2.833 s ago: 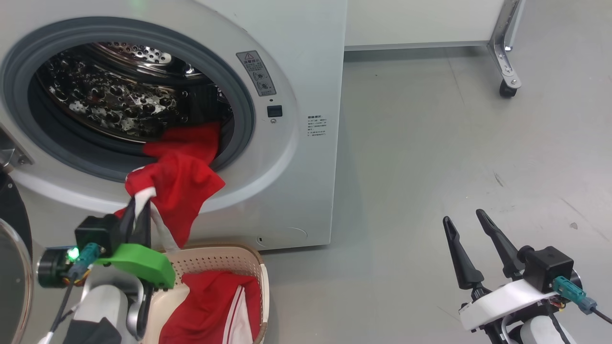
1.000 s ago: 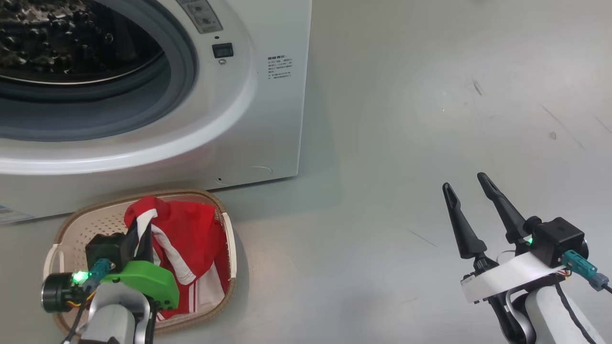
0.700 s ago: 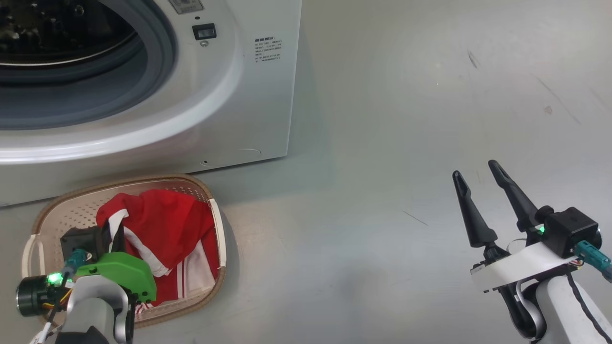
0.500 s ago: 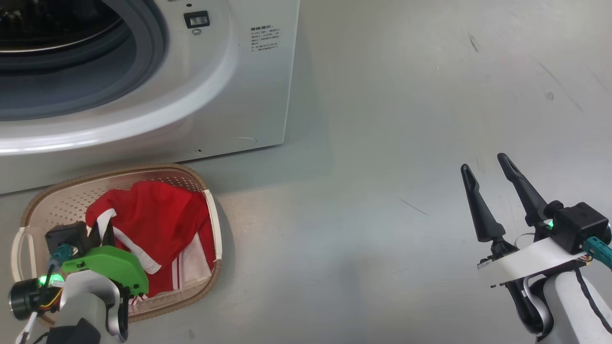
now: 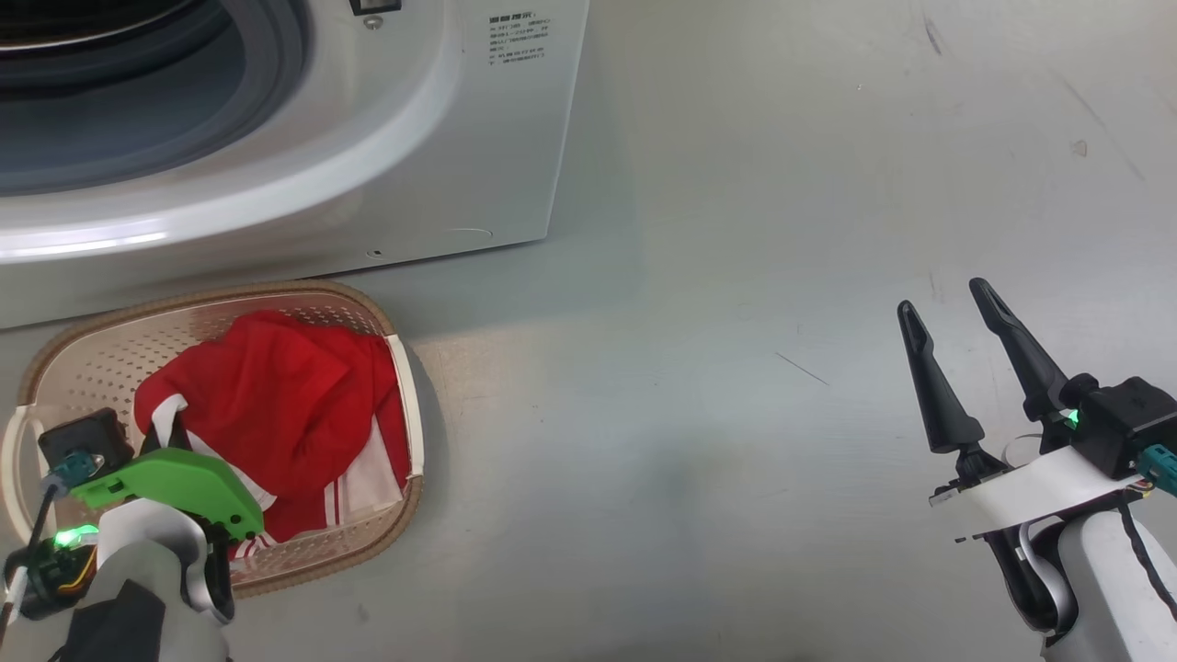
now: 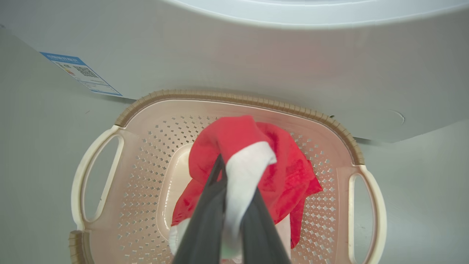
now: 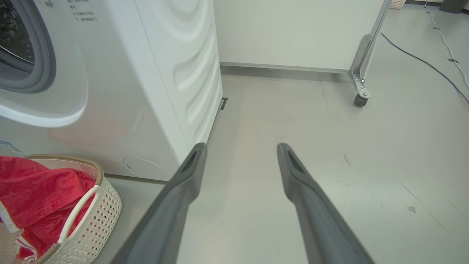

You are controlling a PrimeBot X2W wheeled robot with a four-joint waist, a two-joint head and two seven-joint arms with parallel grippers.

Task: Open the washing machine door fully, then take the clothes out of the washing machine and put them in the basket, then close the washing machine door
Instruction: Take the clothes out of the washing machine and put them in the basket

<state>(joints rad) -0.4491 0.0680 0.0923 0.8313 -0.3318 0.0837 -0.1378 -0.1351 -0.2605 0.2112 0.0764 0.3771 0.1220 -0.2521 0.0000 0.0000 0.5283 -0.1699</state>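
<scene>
The cream basket (image 5: pixel 405 395) (image 6: pixel 238 99) (image 7: pixel 98 190) stands on the floor against the foot of the white washing machine (image 5: pixel 414 138) (image 6: pixel 256 55) (image 7: pixel 146 73). The red clothes (image 5: pixel 285 395) (image 6: pixel 227 135) (image 7: pixel 29 183) lie piled in it. My left gripper (image 5: pixel 175 425) (image 6: pixel 234 172) hangs over the basket's near side, shut on a fold of red cloth with white trim. My right gripper (image 5: pixel 942 299) (image 7: pixel 242 146) is open and holds nothing, out over bare floor to the right. The grey port ring (image 5: pixel 184 119) shows at the top left. The door is out of view.
Grey floor (image 5: pixel 736 368) spreads to the right of the machine. A white panel on a metal leg with a caster (image 7: pixel 361 99) stands behind, and a dark cable (image 7: pixel 421 58) runs across the far floor. A blue label (image 6: pixel 80 73) sits low on the machine front.
My left gripper has carried the red garment from the port down into the basket and sunk lower. The head camera has tilted down. The right gripper stays open.
</scene>
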